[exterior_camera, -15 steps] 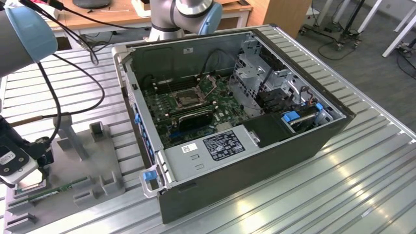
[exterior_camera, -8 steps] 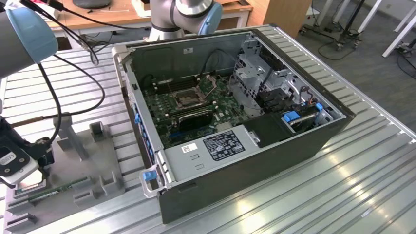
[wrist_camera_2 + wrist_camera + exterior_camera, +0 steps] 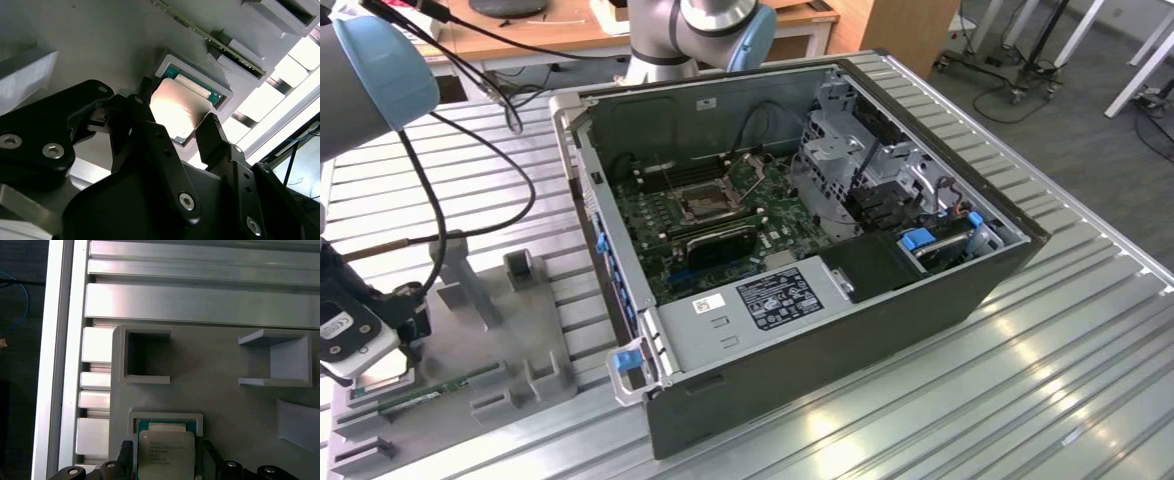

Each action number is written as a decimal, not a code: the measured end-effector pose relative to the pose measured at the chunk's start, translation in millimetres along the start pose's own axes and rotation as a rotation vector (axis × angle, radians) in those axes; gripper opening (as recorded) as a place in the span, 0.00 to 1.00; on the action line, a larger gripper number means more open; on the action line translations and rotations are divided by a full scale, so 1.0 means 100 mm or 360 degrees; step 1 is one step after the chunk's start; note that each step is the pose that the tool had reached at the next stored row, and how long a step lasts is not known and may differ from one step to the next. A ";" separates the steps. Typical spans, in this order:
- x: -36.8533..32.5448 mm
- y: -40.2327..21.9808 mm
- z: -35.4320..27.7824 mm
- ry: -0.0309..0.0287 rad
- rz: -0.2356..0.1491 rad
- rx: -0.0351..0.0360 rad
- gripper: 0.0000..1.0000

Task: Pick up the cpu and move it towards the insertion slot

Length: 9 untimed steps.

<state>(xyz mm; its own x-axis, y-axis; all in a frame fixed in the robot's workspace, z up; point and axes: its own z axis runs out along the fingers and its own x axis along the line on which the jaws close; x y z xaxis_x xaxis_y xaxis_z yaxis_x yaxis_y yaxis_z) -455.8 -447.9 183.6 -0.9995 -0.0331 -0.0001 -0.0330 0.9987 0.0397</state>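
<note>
Slatted metal table carries an open computer case at its middle and a grey plastic fixture toward the corner on the exterior view's left. The gripper is down low over the fixture's outer edge, straddling the cpu. It is not yet clamped on the chip, only bracketing it. The cpu lies flat, silvery face up, in a shallow square recess of the fixture, with a strip of green showing along one side of the recess. In the first wrist view the recess sits near the fixture's edge, just beside the table's rails, with a deeper square pocket and an open-sided bracket further in on the same plate. A long green memory stick rests on edge in holders just beside the cpu's recess. The insertion slot is on the green motherboard inside the case, metal frame around a dark centre, well apart from the cpu. Black cables hang from the arm across the table's far edge.
</note>
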 end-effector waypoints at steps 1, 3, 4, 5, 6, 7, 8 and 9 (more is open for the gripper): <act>0.000 0.000 0.000 0.00001 0.0000 0.0000 0.64; 0.000 0.000 0.000 0.00003 0.0000 0.0000 0.57; 0.000 0.000 0.001 0.00003 0.0000 0.0000 0.55; 0.000 0.000 0.002 0.00002 0.0000 0.0000 0.55; 0.000 0.000 0.003 0.00000 0.0000 0.0000 0.55; 0.000 0.000 0.003 0.00000 0.0000 0.0000 0.55; 0.000 0.000 0.003 0.00002 0.0000 0.0000 0.55; 0.000 0.000 0.003 0.00001 0.0000 0.0000 0.55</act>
<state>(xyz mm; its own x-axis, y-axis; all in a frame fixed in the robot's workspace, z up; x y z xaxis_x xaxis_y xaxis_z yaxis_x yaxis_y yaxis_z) -455.8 -447.9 183.2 -0.9995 -0.0331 0.0000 -0.0330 0.9987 0.0396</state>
